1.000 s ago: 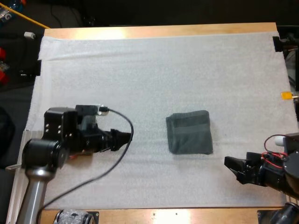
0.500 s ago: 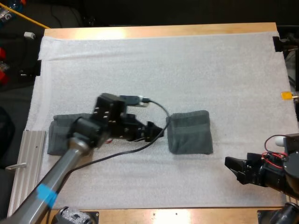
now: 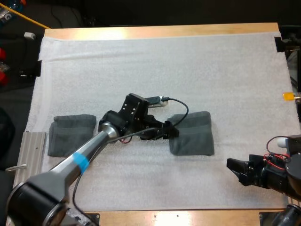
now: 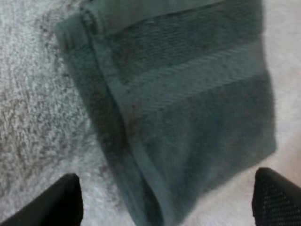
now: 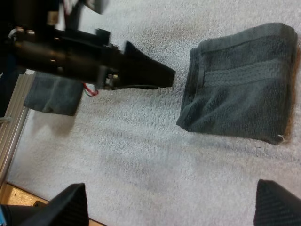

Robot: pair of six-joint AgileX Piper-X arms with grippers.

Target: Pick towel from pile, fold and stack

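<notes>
A folded dark grey-green towel lies on the white mat right of centre; the left wrist view looks down on this towel from close by. My left gripper reaches its left edge, open, with the fingertips wide apart over the towel's near corner. A second dark towel lies flat at the mat's left side. My right gripper rests open near the front right of the mat, apart from both towels. From the right wrist, the left gripper points at the folded towel.
A ribbed metal rail lies along the table's left front edge, beside the left towel. The white mat stretches bare behind the towels. The left arm's tube crosses the mat's front left.
My left arm has swung right from the mat's left side to the centre towel's left edge, uncovering the towel on the left. The right arm has stayed still.
</notes>
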